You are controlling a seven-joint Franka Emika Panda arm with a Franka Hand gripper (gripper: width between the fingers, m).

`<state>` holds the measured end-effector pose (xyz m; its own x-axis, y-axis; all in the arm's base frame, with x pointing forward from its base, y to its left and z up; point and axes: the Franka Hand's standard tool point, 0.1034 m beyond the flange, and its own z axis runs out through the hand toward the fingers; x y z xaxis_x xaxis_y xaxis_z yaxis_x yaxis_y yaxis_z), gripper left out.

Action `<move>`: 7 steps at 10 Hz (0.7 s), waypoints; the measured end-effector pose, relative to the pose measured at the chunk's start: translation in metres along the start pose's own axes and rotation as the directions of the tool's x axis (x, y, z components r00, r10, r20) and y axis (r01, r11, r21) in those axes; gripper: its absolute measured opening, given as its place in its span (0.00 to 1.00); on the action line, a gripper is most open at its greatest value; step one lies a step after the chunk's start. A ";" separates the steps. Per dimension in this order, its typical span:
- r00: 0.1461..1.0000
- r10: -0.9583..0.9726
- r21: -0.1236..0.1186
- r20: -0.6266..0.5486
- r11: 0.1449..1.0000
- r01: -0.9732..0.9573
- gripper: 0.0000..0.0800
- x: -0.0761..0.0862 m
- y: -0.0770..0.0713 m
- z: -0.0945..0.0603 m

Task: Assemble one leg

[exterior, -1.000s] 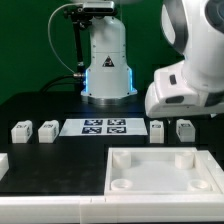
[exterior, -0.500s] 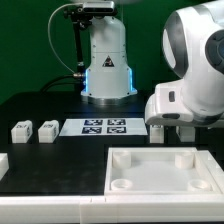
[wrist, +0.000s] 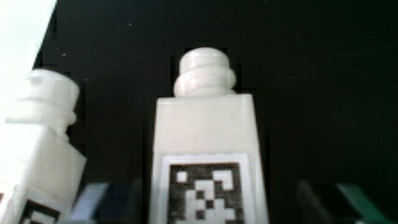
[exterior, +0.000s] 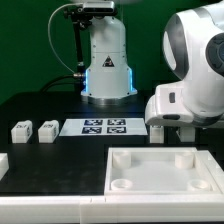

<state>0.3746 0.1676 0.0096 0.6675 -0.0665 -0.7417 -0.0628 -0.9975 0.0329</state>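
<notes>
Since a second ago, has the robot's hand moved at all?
Yes. The gripper has dropped toward the table, on the exterior view's right of the marker board, and now straddles the leg.

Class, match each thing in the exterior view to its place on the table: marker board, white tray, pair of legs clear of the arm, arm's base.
Things:
1. marker board
2. white tray
3. pair of legs
4. arm's base

Places:
a. at the back, lit blue
b. at the exterior view's left, side by side
c. in the foreground, nearest the camera
d. in the middle of the table

Pairs: 1-d, 2-c, 3-b, 4-a.
</notes>
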 end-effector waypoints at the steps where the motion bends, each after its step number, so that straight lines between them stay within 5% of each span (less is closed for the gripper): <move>1: 1.000 0.000 0.000 0.000 1.000 0.000 0.36 0.000 0.000 0.000; 6: 1.000 -0.013 -0.005 0.006 1.000 0.013 0.36 -0.001 0.002 -0.002; 7: 0.997 -0.080 -0.022 0.022 0.997 0.081 0.36 -0.007 0.010 -0.035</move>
<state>0.3957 0.1568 0.0384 0.6541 0.0142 -0.7563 0.0074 -0.9999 -0.0124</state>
